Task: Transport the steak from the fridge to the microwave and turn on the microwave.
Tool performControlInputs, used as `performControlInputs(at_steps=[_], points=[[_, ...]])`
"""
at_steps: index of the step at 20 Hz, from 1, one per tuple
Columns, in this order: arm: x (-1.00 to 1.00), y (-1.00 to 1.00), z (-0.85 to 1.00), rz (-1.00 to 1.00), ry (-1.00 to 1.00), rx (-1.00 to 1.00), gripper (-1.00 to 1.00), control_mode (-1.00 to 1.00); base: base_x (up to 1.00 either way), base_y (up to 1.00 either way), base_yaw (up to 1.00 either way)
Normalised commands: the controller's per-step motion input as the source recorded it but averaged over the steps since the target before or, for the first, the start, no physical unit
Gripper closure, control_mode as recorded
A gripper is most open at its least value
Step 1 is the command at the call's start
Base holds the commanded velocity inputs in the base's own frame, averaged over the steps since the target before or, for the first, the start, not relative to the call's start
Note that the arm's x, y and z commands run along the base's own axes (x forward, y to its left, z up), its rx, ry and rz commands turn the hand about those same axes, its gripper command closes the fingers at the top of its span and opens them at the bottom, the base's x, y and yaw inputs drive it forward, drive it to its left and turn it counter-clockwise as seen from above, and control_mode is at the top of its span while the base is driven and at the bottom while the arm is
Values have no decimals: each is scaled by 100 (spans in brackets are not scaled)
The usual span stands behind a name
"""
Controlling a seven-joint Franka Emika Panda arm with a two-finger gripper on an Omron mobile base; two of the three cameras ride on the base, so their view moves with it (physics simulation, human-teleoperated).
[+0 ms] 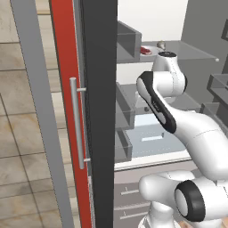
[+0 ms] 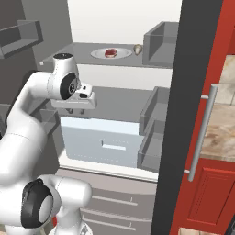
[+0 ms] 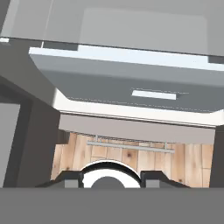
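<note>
Hovering before open fridge (image 2: 114, 27), hand (image 2: 75, 110) points down toward white drawer (image 2: 103, 142), nothing between fingers, spread unclear. Steak (image 2: 110, 53) lies on plate (image 2: 98, 54), upper shelf, above and farther in.

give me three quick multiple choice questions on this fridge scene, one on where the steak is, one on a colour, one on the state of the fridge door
1. Where is the steak?
A. on a plate on the upper shelf
B. in the white drawer
C. in a door bin

2. What colour is the cabinet panel beside the fridge?
A. blue
B. red
C. green

3. The fridge is:
A. shut
B. open
C. lying on its side

Answers: 1 A, the meat sits on a round plate high up; 2 B, the panel with the handle is red; 3 B, shelves and drawer are exposed.
</note>
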Motion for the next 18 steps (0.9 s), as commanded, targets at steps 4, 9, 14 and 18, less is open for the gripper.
performControlInputs(at_steps=[4, 9, 14, 18], points=[[0, 0, 0, 0, -7, 0, -100, -100, 0, 0, 0], [-7, -1, 13, 0, -22, 0, -100, -100, 0, 0, 0], [-8, -14, 28, 0, -26, 0, -100, -100, 0, 0, 0], [0, -30, 45, 0, -9, 2, -100, -100, 0, 0, 0]])
